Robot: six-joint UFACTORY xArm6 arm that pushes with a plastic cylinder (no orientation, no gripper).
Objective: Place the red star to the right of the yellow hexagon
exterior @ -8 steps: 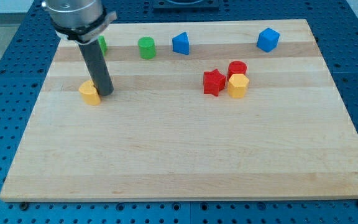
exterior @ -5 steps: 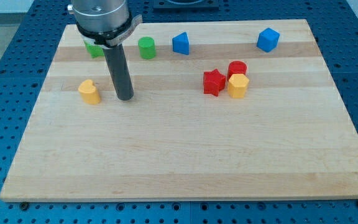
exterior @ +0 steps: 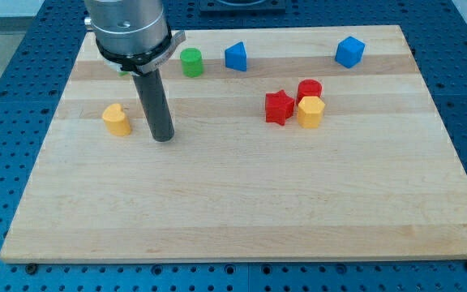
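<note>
The red star [exterior: 279, 107] lies on the wooden board [exterior: 242, 203] right of centre, touching the left side of the yellow hexagon [exterior: 311, 112]. A red cylinder [exterior: 310, 89] sits just above the hexagon, touching it. My tip [exterior: 163, 138] rests on the board well to the left of the star, a short way right of a yellow heart-like block [exterior: 117, 119] and apart from it.
A green cylinder [exterior: 190, 62], a blue triangular block [exterior: 235, 57] and a blue block [exterior: 349, 52] stand along the view's top. Another green block is mostly hidden behind the arm [exterior: 130, 32].
My tip has left the yellow block at the left, moved right, then shifted slightly down. No block has visibly moved.
</note>
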